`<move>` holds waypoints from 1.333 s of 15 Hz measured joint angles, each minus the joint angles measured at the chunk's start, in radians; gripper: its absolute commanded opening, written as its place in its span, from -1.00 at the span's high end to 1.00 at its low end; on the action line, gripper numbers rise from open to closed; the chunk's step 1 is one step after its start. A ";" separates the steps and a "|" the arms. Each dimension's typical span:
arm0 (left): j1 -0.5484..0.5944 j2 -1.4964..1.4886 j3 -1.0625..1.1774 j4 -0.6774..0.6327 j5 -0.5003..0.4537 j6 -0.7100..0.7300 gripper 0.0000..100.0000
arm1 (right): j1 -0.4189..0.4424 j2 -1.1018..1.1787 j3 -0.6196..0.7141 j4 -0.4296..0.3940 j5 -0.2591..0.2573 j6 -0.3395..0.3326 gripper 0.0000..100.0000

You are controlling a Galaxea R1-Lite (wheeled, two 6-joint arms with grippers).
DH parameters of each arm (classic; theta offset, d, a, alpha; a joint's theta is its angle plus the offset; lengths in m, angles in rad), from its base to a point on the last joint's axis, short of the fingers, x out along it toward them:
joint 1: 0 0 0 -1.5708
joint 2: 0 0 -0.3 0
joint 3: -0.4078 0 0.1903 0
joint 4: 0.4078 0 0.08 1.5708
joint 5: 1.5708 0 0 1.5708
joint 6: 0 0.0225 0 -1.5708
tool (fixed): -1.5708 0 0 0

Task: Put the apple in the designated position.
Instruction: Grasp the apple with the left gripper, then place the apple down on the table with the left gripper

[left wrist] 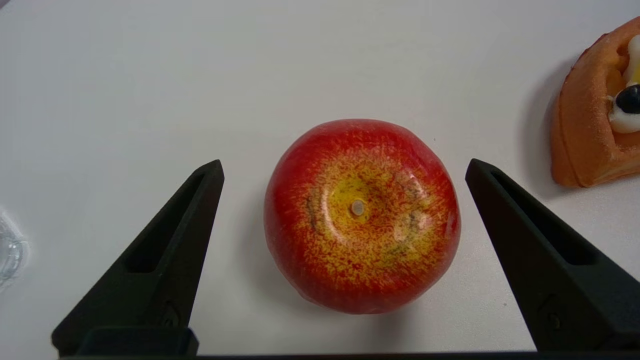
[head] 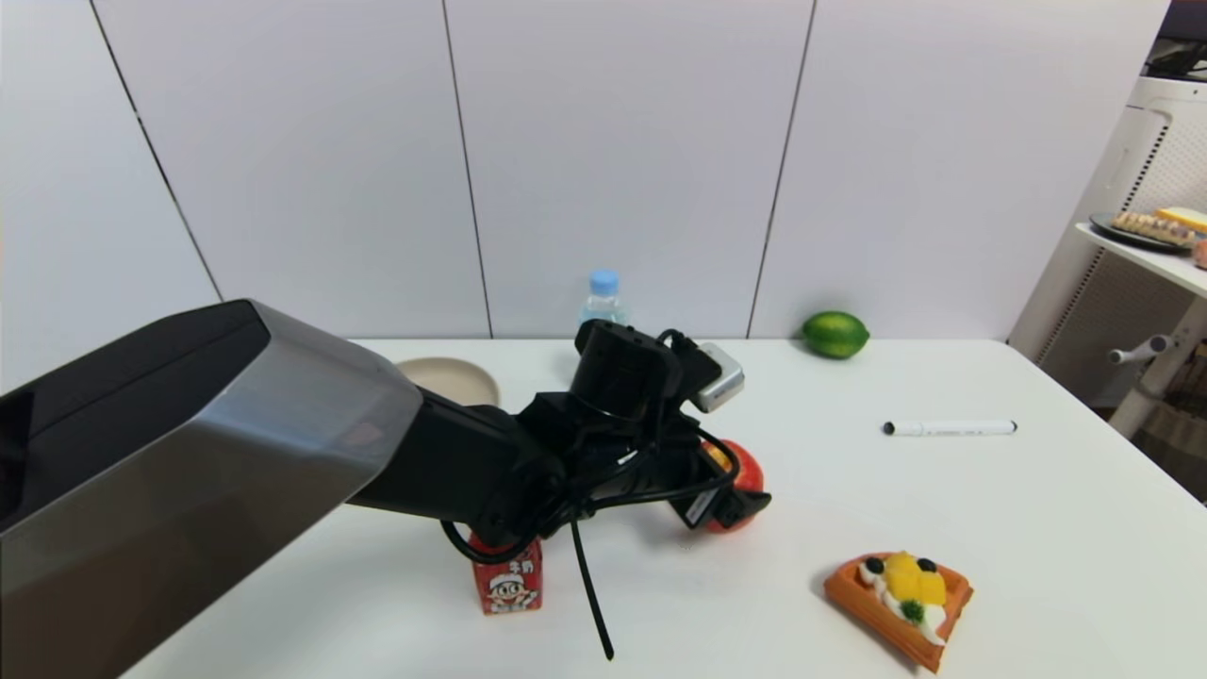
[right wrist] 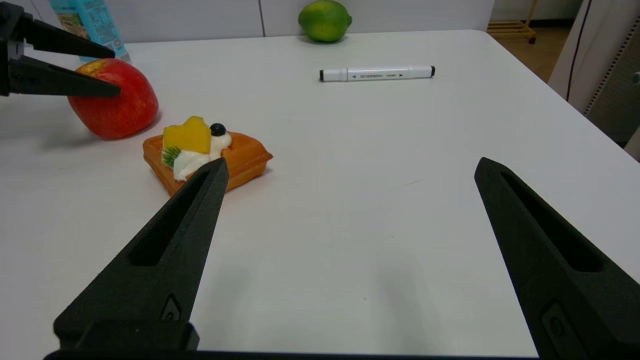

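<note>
The glossy red apple (left wrist: 361, 215) with its yellow stem patch facing up rests on the white table (left wrist: 150, 75). My left gripper (left wrist: 345, 164) hangs over it, open, one finger on each side with a gap between each finger and the fruit. In the head view the left arm and wrist hide most of the apple (head: 748, 471). The right wrist view shows the apple (right wrist: 115, 100) with the left gripper (right wrist: 115, 71) around its upper part. No mark shows the designated position. My right gripper (right wrist: 351, 162) is open and empty above the table, near the waffle.
A fruit-topped waffle (head: 901, 594) lies right of the apple and nearer the robot. A white marker (head: 948, 427) and a green lime (head: 834, 334) lie farther back right. A red carton (head: 507, 583), a water bottle (head: 602, 300) and a beige plate (head: 453, 377) stand on the left.
</note>
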 measured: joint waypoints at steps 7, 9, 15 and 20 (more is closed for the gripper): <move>-0.003 0.029 0.002 0.001 -0.001 -0.008 1.00 | 0.000 0.000 0.000 0.000 0.000 0.000 -1.00; -0.005 0.033 0.004 0.001 0.000 -0.006 1.00 | 0.000 0.000 0.000 0.000 0.000 0.000 -1.00; -0.011 0.026 0.004 0.010 0.000 -0.008 1.00 | 0.000 0.000 0.000 0.000 0.000 0.000 -1.00; 0.030 -0.050 0.007 0.014 0.001 0.001 1.00 | 0.000 0.000 0.000 0.000 0.000 0.000 -1.00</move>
